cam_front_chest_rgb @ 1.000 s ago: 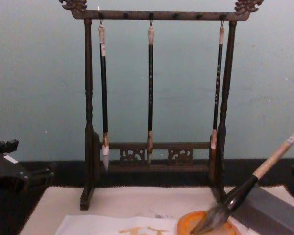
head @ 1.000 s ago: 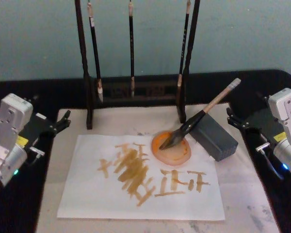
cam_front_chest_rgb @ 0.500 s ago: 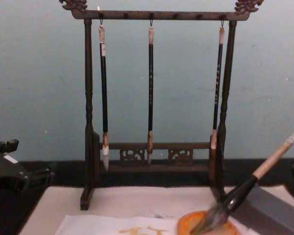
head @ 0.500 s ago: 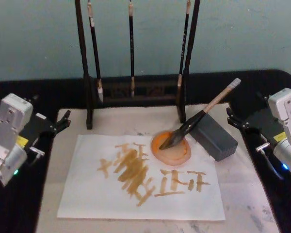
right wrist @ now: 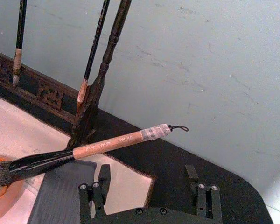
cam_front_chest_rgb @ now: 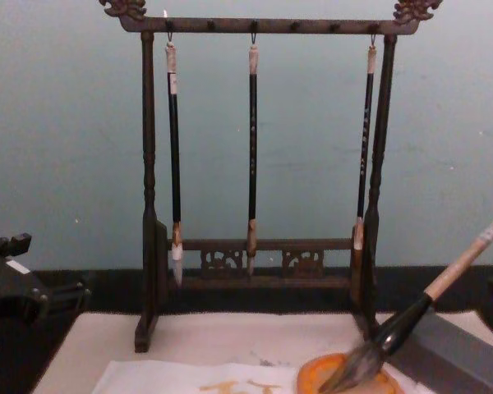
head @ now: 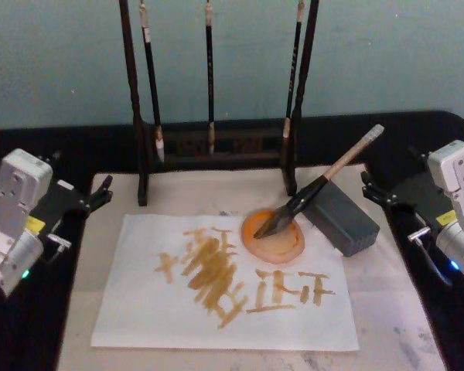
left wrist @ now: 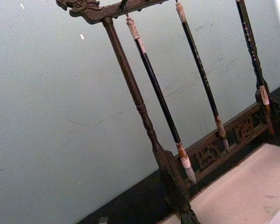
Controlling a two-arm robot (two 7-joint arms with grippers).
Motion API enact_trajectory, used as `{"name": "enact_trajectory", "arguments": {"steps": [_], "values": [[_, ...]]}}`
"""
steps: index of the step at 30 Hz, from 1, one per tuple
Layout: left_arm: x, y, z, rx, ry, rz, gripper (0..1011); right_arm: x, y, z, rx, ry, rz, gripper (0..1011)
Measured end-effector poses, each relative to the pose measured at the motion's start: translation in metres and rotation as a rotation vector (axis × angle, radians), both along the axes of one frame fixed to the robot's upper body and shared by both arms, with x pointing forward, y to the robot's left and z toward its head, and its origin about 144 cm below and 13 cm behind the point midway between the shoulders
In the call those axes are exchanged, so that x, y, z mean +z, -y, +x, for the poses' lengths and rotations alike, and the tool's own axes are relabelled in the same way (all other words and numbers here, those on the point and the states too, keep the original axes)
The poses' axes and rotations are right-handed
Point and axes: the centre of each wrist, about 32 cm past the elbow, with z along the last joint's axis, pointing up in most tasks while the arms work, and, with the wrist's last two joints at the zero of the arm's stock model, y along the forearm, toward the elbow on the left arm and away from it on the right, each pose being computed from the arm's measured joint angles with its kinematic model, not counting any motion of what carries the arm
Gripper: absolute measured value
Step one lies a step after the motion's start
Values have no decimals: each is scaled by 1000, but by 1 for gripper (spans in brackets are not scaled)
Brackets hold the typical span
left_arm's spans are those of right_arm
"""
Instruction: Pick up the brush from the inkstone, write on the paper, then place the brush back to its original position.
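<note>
Head view: brush (head: 309, 197) aimed its handle far-right toward the nearer, empty, open-jawed right gripper (head: 368, 189); left gripper (head: 104, 193) sat well apart.

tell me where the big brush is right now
In the head view the brush sits right of centre, bristles resting in the orange dish, shaft leaning over the grey block, just in front of the brush rack.
</note>
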Motion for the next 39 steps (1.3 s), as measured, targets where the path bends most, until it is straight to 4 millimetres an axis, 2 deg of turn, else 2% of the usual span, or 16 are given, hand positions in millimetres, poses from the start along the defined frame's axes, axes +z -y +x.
{"name": "enact_trajectory", "arguments": {"steps": [39], "values": [[0, 0, 0, 0, 0, 0, 1010, 0, 0, 0, -1, 0, 1, 1000]]}}
